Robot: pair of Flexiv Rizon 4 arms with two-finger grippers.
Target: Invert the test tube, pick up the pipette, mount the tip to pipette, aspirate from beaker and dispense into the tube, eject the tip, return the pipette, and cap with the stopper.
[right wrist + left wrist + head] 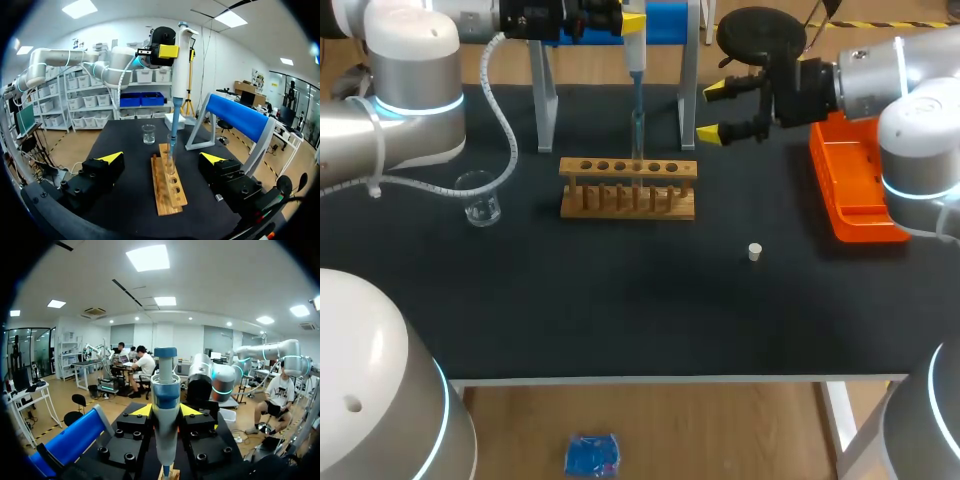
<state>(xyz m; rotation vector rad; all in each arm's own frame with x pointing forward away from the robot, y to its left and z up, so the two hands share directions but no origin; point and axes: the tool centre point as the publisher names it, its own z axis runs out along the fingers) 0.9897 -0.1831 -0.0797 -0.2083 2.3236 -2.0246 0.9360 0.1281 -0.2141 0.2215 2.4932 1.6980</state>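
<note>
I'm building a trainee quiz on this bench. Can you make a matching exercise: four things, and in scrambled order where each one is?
Things:
1 pipette
2 beaker
3 stopper
4 orange tray

Places:
A left of the wooden rack
B farthest right on the black tabletop
C in the left gripper, above the rack
D alone on the tabletop, right of the rack

Pairs: 1-C; 2-A; 3-D; 4-B

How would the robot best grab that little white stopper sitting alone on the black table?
Grip the stopper by its round side wall, coming straight down from above. It looks like a short upright plug on the table with open space around it, so two fingers could probably straddle it. The right end effector is open and on that side.
</note>
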